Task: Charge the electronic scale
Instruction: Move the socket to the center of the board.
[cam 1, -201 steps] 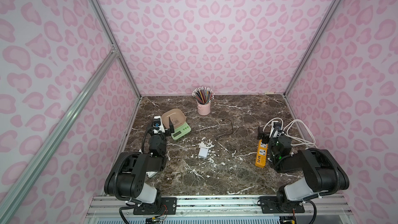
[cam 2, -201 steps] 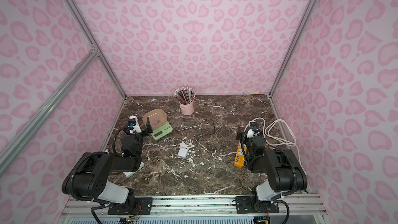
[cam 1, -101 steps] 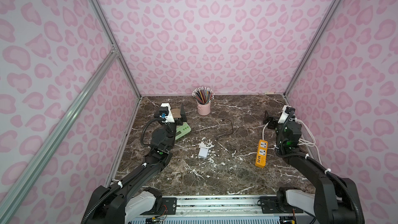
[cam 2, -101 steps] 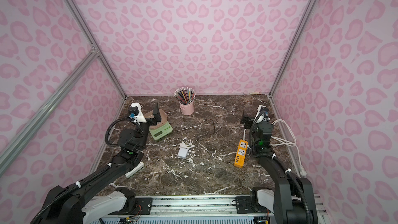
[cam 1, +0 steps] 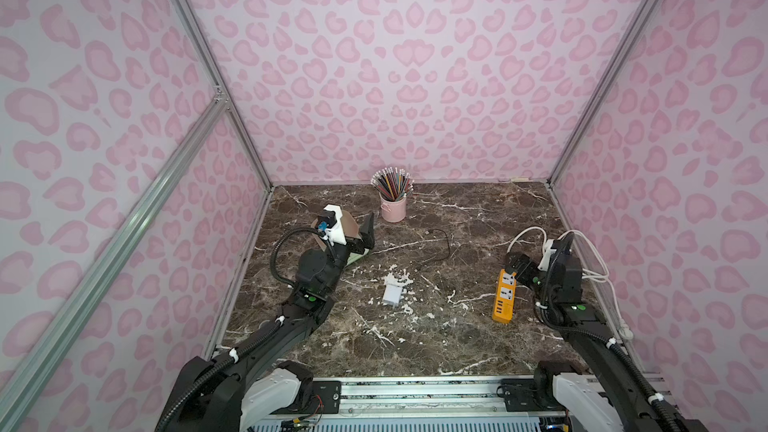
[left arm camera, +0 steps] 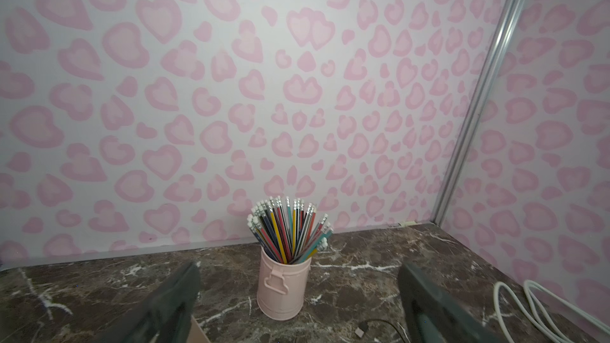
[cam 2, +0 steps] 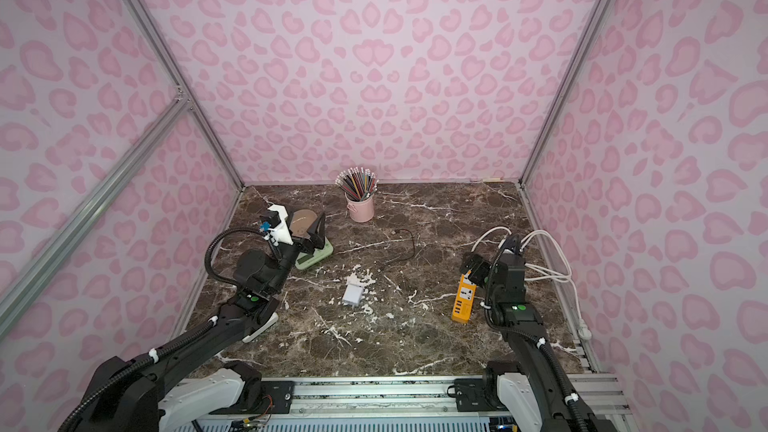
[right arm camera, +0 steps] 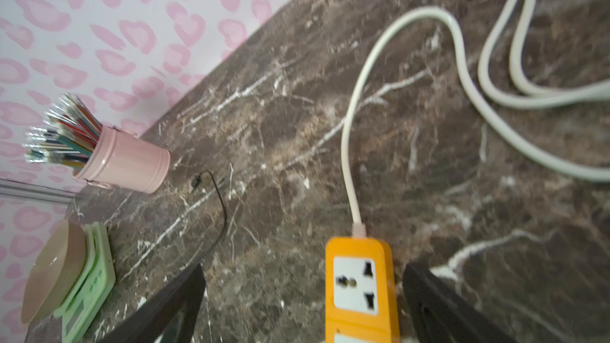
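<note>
At the left of the dark marble desk, the electronic scale is found near the left wall, its pale green body resting flat and its beige tray largely covered in both top views by the left gripper. That gripper is held over the tray; its jaws are spread wide, and nothing is seen between them in the left wrist view. The tray is not touched.

Behind and to the right of the scale, by the back wall, a pink pencil cup is seen upright, filled with coloured pencils. A thin black cable is laid in a loop on the desk to the right of the scale. Nearer the front, a white charger block lies by itself.

Further right, an orange power strip is laid flat, with its white cord coiled toward the right wall. The right gripper is poised over the strip's far end, jaws wide apart and nothing held.
</note>
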`<state>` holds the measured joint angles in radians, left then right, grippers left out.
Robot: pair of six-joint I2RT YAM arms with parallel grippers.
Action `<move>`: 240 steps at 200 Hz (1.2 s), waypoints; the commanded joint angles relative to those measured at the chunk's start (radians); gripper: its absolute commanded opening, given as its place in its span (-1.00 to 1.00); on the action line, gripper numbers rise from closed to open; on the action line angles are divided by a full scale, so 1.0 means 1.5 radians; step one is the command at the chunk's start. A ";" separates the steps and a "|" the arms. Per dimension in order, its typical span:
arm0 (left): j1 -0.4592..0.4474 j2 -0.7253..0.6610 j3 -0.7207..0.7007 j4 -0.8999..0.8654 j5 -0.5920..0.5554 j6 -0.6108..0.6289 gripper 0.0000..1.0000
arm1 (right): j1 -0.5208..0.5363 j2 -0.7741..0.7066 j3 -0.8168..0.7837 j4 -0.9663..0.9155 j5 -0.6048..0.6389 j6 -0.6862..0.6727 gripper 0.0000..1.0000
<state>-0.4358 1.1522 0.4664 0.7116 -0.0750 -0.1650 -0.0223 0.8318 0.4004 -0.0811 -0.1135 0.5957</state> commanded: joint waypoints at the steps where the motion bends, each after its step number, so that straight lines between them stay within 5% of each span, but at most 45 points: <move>1: -0.004 0.036 0.008 -0.021 0.079 -0.006 0.93 | 0.016 -0.026 -0.025 -0.060 0.002 0.048 0.98; 49: -0.052 0.125 0.040 -0.078 0.082 -0.038 0.94 | 0.078 -0.010 -0.050 -0.095 0.035 0.080 0.98; 75: -0.123 0.180 0.082 -0.201 -0.011 -0.048 0.89 | 0.109 0.032 -0.050 -0.077 0.064 0.102 0.99; 134: -0.168 0.184 0.032 -0.224 -0.051 -0.109 0.85 | 0.215 0.148 -0.027 0.072 0.024 0.186 0.98; 189: -0.168 0.162 -0.006 -0.224 -0.083 -0.127 0.86 | 0.280 0.378 0.189 0.136 -0.011 0.152 0.94; 240: -0.168 0.143 -0.019 -0.221 -0.096 -0.125 0.86 | 0.280 0.506 0.372 0.104 -0.028 -0.010 0.84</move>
<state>-0.6891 1.3758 0.4416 0.3618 -0.1928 -0.3447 0.3962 1.5387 0.8745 0.0620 -0.1310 0.7471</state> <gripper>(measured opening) 0.931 0.928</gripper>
